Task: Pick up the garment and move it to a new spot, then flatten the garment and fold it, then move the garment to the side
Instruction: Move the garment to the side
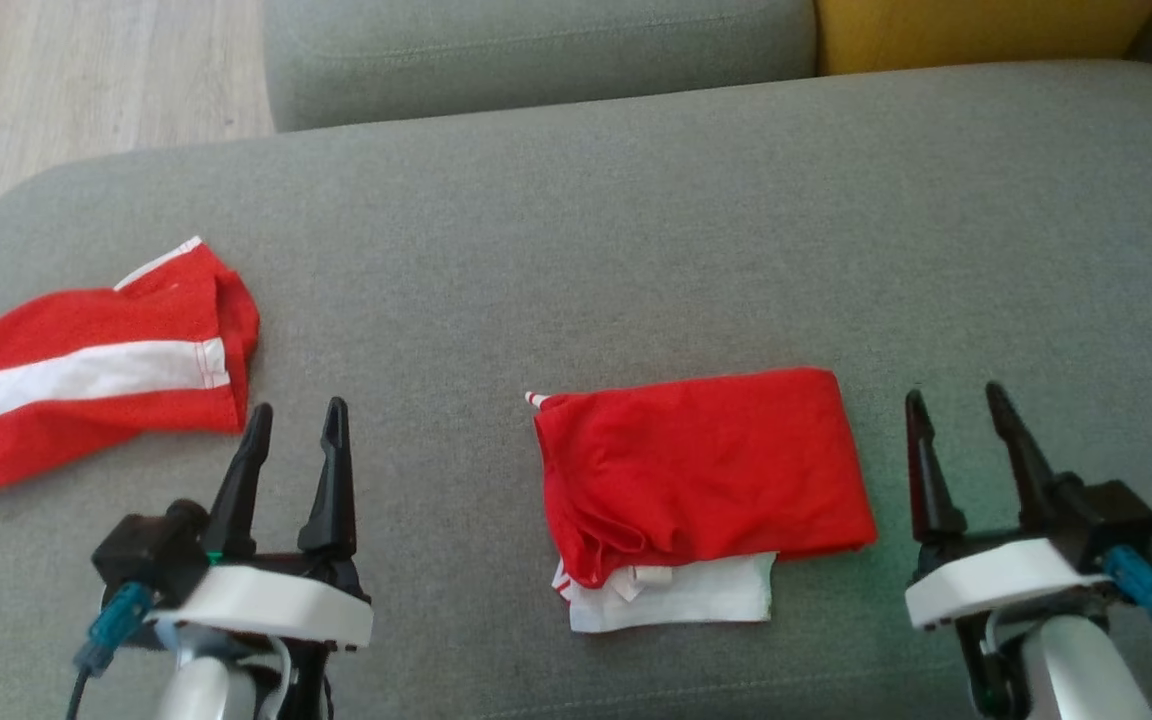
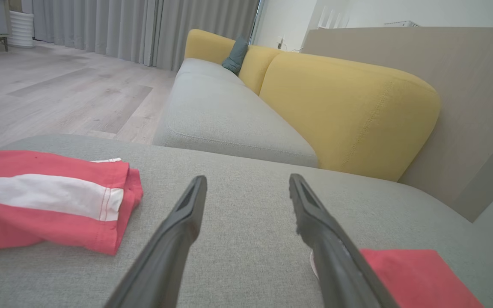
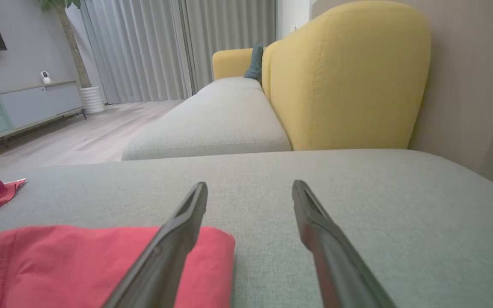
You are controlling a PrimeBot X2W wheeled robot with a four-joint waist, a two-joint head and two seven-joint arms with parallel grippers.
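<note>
The folded red garment [image 1: 706,465] lies flat on the grey sofa cushion [image 1: 636,230], toward the near edge in the head view. A white layer pokes out along its 6 o'clock side. A red-and-white striped garment [image 1: 76,370] lies loosely rumpled at about 9 o'clock from it, well apart, at the cushion's left end.

The left claw [image 1: 298,407] hovers between the two garments with its fingers spread apart and nothing between them. It is near the striped garment's near corner. The right claw [image 1: 954,393] sits at 3 o'clock from the folded garment, just beside its edge, also spread wide and holding nothing.

Bare grey fabric lies ahead of both claws. At 12 o'clock there is a second grey seat cushion [image 1: 536,50], with a yellow backrest [image 1: 976,30] at 1 o'clock and wooden floor [image 1: 86,70] at 11 o'clock. In the left wrist view a teal pillow [image 2: 234,55] leans on the backrest, with grey curtains [image 2: 144,25] beyond.
</note>
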